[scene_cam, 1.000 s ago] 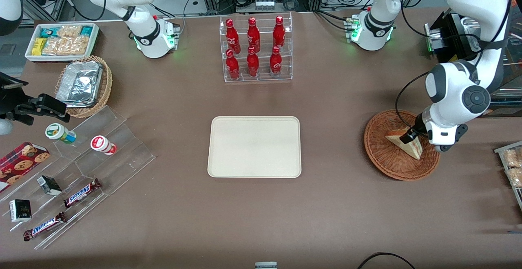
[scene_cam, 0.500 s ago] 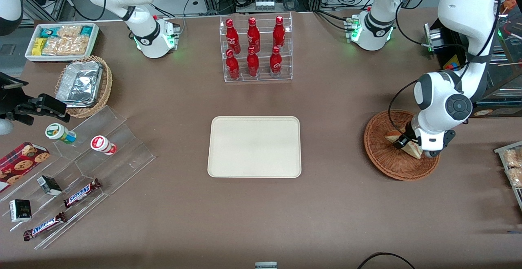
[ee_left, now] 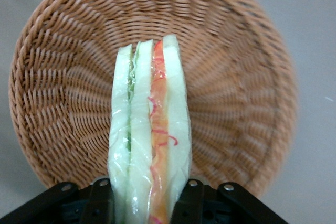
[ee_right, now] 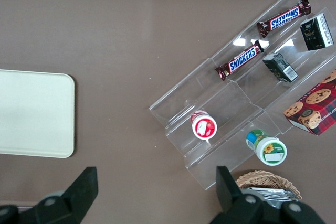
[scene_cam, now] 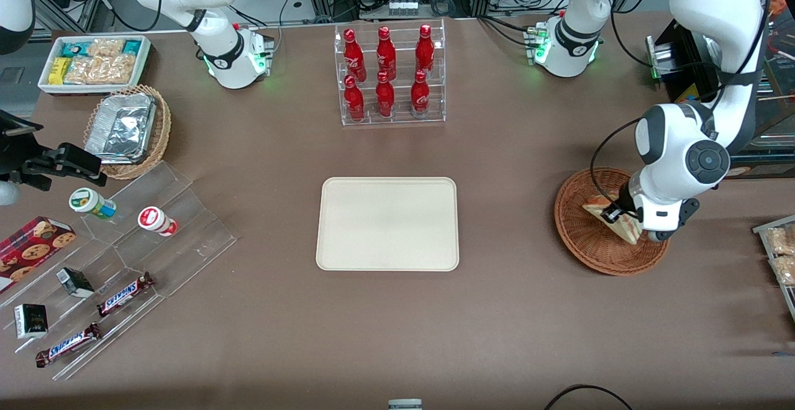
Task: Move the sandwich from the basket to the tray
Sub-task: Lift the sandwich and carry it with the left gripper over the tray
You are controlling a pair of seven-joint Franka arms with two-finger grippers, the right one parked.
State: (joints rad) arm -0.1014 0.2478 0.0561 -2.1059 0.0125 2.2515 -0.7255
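Clamped on the sandwich (ee_left: pixel 150 135) from both bread faces, gripper (ee_left: pixel 147 195) just above the basket (scene_cam: pixel 581 236) bowl; best lifted straight up with the squeeze kept gentle, soft bread likely to crush or slide out otherwise. Once clear of the woven rim, carried low toward the parked arm's end to the bare tray (scene_cam: pixel 388 223), over open brown tabletop (scene_cam: pixel 515 310) with nothing in between.

Left arm (scene_cam: pixel 680 155): glossy white shells, grey round joint cap, black cable looped alongside. Gripper (ee_left: pixel 144 203): black fingers, silver screws. Base glows green.
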